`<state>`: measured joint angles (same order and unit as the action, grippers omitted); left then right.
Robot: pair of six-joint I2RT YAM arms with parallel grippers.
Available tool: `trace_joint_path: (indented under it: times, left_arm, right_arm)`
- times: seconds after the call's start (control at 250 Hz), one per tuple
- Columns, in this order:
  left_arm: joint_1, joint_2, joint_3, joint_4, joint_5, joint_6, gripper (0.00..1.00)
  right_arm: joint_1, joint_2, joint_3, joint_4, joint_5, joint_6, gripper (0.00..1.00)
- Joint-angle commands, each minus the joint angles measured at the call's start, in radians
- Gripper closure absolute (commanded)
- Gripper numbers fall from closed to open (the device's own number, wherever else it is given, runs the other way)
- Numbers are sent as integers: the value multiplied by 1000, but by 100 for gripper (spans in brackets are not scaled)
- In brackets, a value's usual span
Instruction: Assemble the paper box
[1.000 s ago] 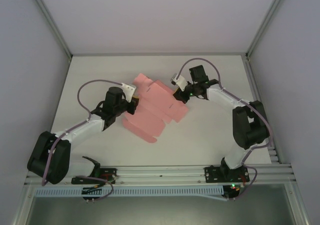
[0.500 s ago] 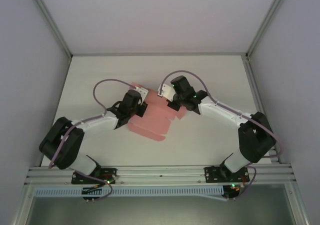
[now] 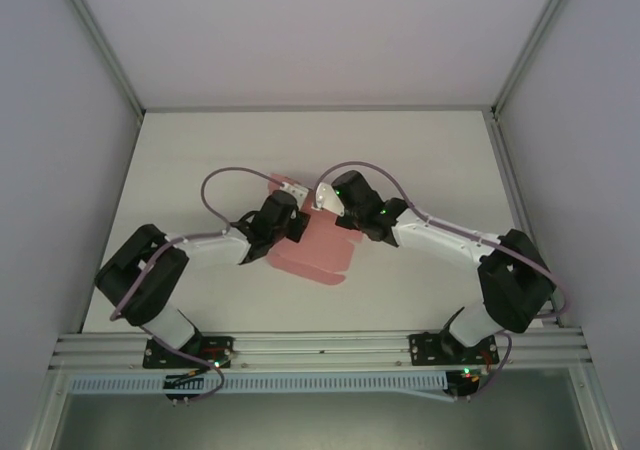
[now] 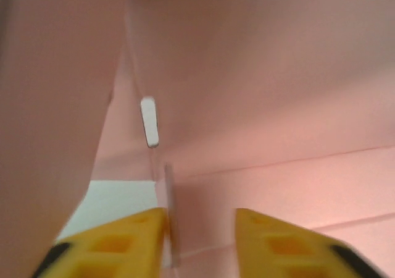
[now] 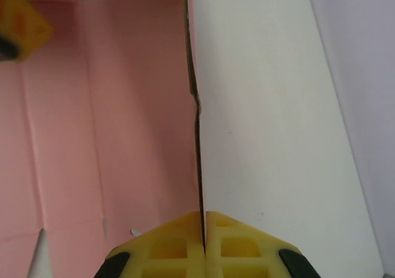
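Mid-fold, I judge: the box (image 3: 318, 252) sits half-raised at the centre of the table (image 3: 430, 170), with the right gripper (image 5: 202, 219) pinched shut on its edge at 2 o'clock and the left gripper (image 4: 200, 222) parted astride another edge at 9 o'clock, probably needing a fresh grip next.

Top cam is bright and even, soft light, hardly any shadows on the white worktop (image 3: 430, 160). Left wrist cam's all mush, paper box (image 4: 259, 74) too close to focus; right wrist's crisper.
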<state>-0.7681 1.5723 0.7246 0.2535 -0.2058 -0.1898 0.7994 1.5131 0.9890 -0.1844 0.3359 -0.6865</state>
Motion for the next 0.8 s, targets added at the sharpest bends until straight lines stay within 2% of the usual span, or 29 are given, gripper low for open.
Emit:
trace_joint_path:
  times: [0.0, 0.044, 0.096, 0.16, 0.28, 0.331, 0.427, 0.511, 0.619, 0.795]
  left_arm:
    - [31, -140, -59, -13, 42, -58, 39]
    - [46, -201, -85, -37, 38, -68, 26]
    - [63, -276, -110, -74, 41, -72, 17]
    - [89, -365, -132, -125, 31, -86, 1]
    - [171, -508, -157, -203, 11, -141, 0]
    - [234, -542, -152, -241, -7, -184, 0]
    - [373, -545, -131, -253, 30, -239, 0]
    - [474, -483, -84, -248, 91, -251, 0]
    - [582, -346, -3, -214, 200, -250, 0]
    - [623, -105, 134, -162, 334, -160, 0]
  right_arm:
    - [3, 9, -16, 109, 104, -73, 100]
    - [4, 21, -12, 111, 120, -94, 100]
    - [2, 36, -9, 126, 130, -122, 100]
    - [4, 46, -10, 157, 133, -146, 100]
    - [25, 40, -45, 283, 146, -232, 100]
    - [42, 36, -77, 345, 153, -322, 100]
    - [59, 37, -154, 509, 146, -449, 100]
    - [60, 58, -161, 509, 105, -488, 100]
    - [61, 110, -190, 635, 144, -547, 100]
    - [58, 194, -216, 804, 193, -610, 100]
